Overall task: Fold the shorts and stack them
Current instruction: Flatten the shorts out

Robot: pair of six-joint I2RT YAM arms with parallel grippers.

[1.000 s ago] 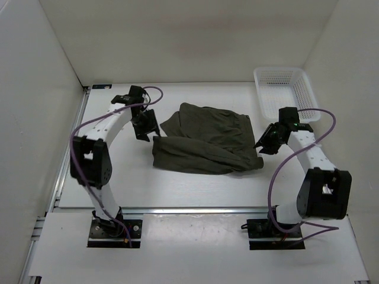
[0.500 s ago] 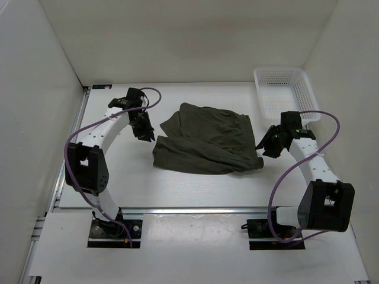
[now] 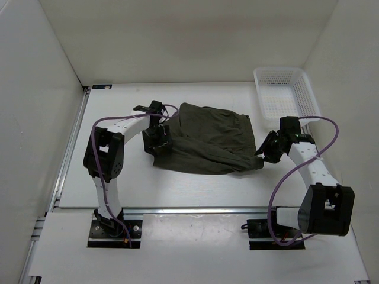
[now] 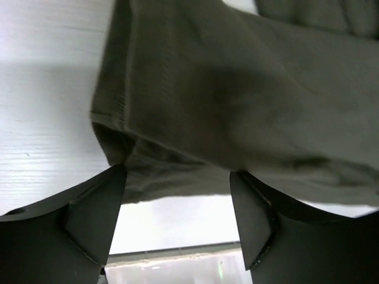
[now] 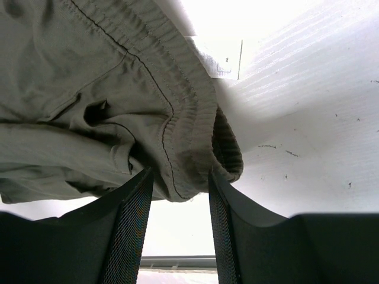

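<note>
1. Shorts [image 3: 207, 139] lie crumpled mid-table [image 3: 130, 183], near white basket [image 3: 264, 97].
2. L gripper [image 4: 177, 174]: jaws wide, straddling hem corner.
3. R gripper [image 5: 179, 177]: narrower, around waistband corner; can't tell if pinched.

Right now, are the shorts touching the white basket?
Apart. The top view shows a strip of bare table between the shorts and the nearest wall of the basket.
</note>
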